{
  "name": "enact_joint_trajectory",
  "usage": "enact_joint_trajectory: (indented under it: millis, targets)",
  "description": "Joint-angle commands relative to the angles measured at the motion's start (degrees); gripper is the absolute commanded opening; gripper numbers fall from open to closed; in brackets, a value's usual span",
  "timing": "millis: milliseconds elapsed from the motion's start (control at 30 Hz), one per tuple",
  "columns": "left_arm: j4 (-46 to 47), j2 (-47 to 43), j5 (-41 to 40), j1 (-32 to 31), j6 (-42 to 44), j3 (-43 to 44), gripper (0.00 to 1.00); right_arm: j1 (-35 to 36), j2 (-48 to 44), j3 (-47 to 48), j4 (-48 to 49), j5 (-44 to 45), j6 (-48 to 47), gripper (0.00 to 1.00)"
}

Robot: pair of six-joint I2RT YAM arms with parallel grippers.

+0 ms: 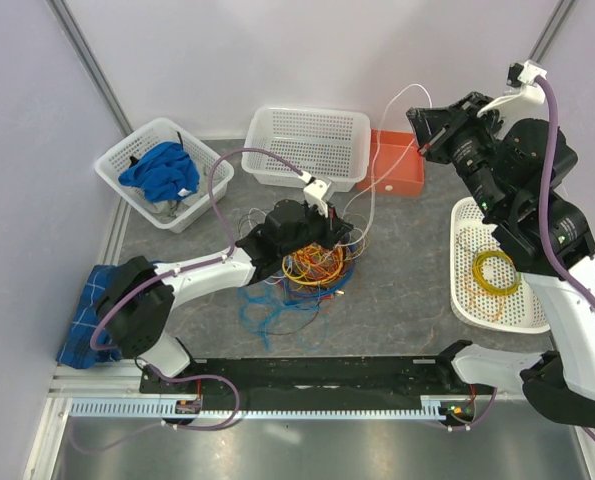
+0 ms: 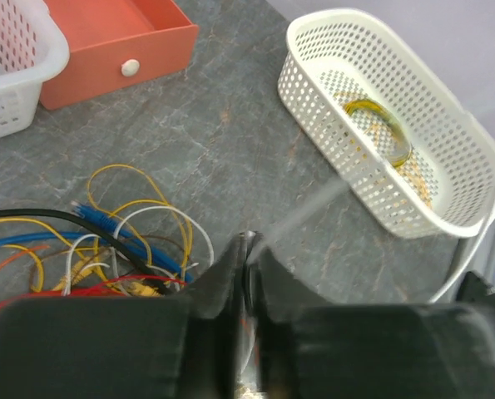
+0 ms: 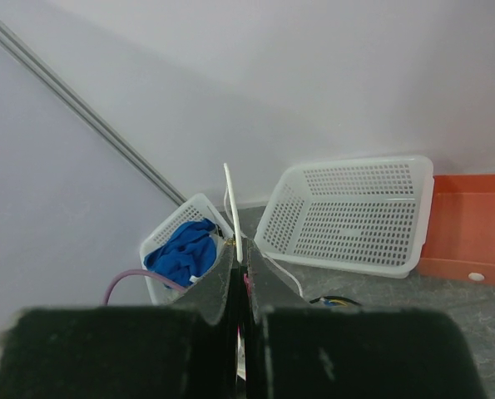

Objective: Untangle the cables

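A grey, marble-veined worktop [image 1: 407, 300] sits between smooth, pale lilac walls [image 1: 277, 50]. The cables [image 1: 312, 268], thin glossy wires in yellow, orange, red, blue and black, lie in curling loops at its centre. A white perforated plastic basket [image 1: 312, 140] and an orange box [image 1: 397, 168] stand at the back. The left hand [image 2: 249, 243], its fingers pressed nearly together over the bunch, and the right hand [image 3: 240, 259], pressed together high above, each pinch one white cable [image 3: 230, 199] strung between them.
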Motion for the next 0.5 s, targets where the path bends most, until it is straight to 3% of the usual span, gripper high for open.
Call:
enact_joint_trajectory:
  millis: [0,100,233,367,467]
  targets:
    - [-3.27,-1.24,-2.52,0.17,3.13,2.87,0.02,0.09,-2.60,1.45,0.08,0.29,-0.24,0.00]
    - [-6.78,-6.86,-5.69,0.17,4.54,4.53,0.02,0.09,-4.88,-1.44,-0.28,3.19,-1.12,0.00]
    - [-23.70,-12.40,-13.42,0.26,4.54,18.72,0.02,0.09,-10.58,-9.96,0.95,7.14,-1.21,0.00]
    - [-34.45,-13.82,-11.42,0.26,4.02,33.34,0.02,0.10,-13.76,-20.15,3.06,8.91,-0.42,0.00]
    - [-37.55,-13.82,-10.00,0.26,3.49,40.91,0.02,0.10,-14.73,-24.20,4.03,8.29,0.11,0.00]
